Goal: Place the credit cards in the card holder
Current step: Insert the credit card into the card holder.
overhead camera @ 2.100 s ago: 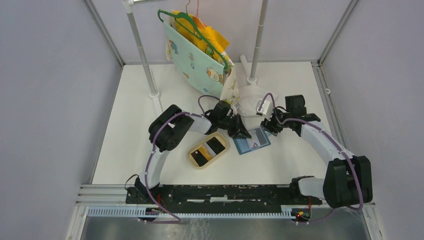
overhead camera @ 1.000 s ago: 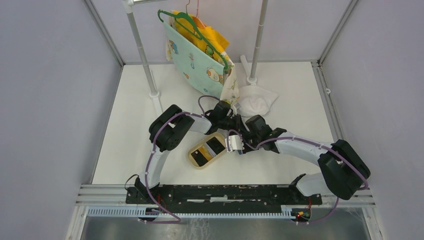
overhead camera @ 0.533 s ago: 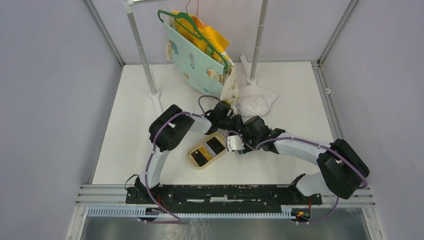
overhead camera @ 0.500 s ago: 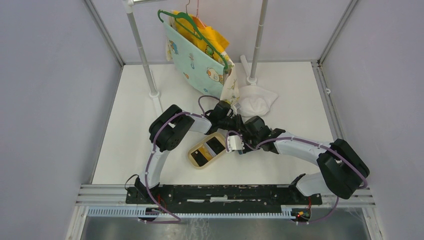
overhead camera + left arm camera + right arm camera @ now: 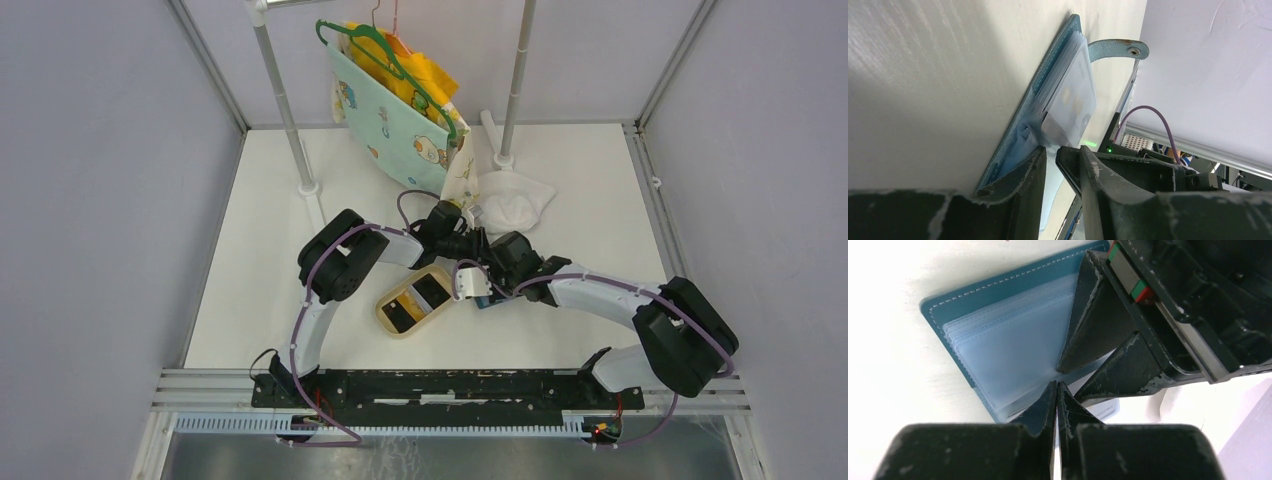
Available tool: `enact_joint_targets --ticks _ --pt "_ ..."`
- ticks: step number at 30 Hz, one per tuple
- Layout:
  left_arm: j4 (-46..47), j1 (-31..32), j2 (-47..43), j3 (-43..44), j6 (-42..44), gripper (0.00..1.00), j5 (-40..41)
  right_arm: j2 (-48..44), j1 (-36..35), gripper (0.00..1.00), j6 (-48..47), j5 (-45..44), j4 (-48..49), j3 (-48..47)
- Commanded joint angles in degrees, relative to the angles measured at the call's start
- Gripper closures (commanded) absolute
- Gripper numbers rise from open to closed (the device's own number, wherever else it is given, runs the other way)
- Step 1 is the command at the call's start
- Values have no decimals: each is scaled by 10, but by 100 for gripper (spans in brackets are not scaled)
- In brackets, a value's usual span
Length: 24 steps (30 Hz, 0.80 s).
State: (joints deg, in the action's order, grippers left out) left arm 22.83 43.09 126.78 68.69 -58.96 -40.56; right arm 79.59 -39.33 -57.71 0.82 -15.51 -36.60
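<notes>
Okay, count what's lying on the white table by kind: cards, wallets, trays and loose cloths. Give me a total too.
Thin black rectangular cards: 2
Open blue card wallet: 1
Tan oval tray: 1
Crumpled white cloth: 1
Total: 5

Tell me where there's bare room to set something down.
Bare white table lies left of the tan oval tray, toward the left wall, and far right between the crumpled white cloth and the right wall. Crowded centre: left gripper and right gripper meet on the flat blue card holder beside the tray.
</notes>
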Motion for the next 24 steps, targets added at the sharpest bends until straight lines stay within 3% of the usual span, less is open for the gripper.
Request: enact_joint_targets --ticks 1,9,20,21,22,24 --pt "-58 -1 19 -15 15 60 34 3 12 94 0 -48 2 -4" --pt "-65 -6 -6 -22 23 57 42 -13 39 93 4 -12 -8 -8" --pt "-176 -8 -97 12 96 48 81 -90 136 91 -8 215 -86 -45" --pt "-179 -8 -106 11 100 36 83 -100 149 91 -10 231 -93 -48" --pt "-184 -8 -117 10 105 5 86 -108 159 90 -13 249 -99 -52" --pt "-188 -7 -140 4 119 1 93 -126 179 88 -17 277 -108 -56"
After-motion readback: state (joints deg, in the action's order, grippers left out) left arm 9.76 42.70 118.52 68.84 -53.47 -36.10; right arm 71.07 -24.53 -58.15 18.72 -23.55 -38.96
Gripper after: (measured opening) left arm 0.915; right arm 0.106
